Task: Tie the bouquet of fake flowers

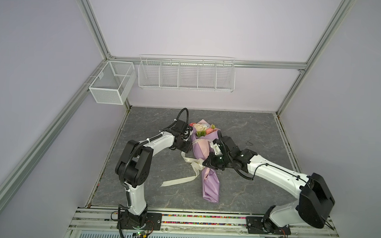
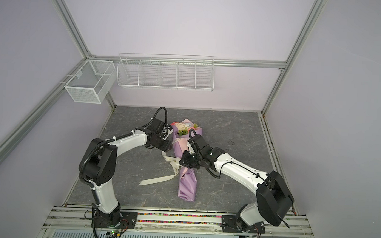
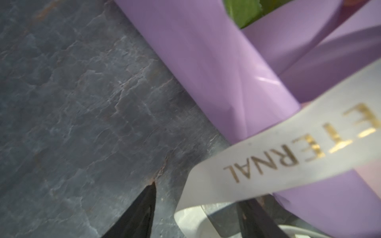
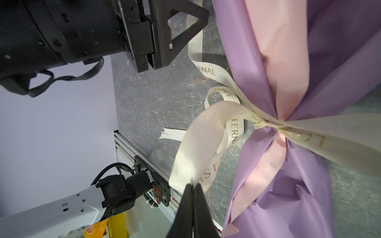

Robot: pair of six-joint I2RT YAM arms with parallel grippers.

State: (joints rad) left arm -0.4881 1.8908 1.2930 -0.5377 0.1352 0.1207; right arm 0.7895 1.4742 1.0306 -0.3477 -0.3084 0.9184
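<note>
The right gripper (image 4: 193, 185) is clamped shut on a fold of the cream ribbon (image 4: 198, 144). Just ahead of its tips the ribbon runs into a crossing cinched round the waist of the lilac and pink wrapping paper (image 4: 278, 61). Beyond that crossing stands the left gripper (image 3: 199, 194), jaws apart, with a ribbon tail lying between them and not pinched.

The bouquet of fake flowers (image 1: 203, 129) lies on the grey table (image 1: 262, 132) between the two grippers, its blooms at the end of the wrap past both tools.

It is probably light and soft. The paper would crease, the thin stems would bend and the ribbon looks slick, so the tails close to the crossing are the better hold, not the blooms.

The stems are hidden inside the wrap. In both top views the right gripper covers the waist. I cannot tell whether the crossing is a finished knot, and the left wrist view is blurred.
</note>
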